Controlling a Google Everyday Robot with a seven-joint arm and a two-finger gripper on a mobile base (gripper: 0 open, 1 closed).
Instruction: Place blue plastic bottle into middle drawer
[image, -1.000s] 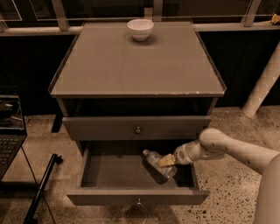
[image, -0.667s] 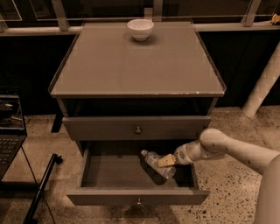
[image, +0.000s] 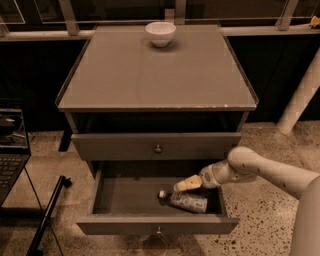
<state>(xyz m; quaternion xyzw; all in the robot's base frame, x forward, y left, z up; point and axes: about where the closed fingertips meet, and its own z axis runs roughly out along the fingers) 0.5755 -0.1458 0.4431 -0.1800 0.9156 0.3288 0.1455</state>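
The blue plastic bottle (image: 189, 201) lies on its side on the floor of the middle drawer (image: 120, 225), right of centre, with its white cap pointing left. The drawer is pulled out. My gripper (image: 184, 185) reaches in from the right and hovers just above the bottle's cap end, apart from it. It is open and holds nothing.
The identical grey drawer (image: 125, 146) directly above is closed. A white bowl (image: 160, 33) stands at the back of the cabinet top. A laptop (image: 10, 150) and a black stand leg (image: 47, 215) are at the left. A white post (image: 300, 95) stands at the right.
The bottle was held tilted in my gripper inside the drawer. It now lies flat on the drawer floor, let go, and my gripper has lifted slightly clear of it.
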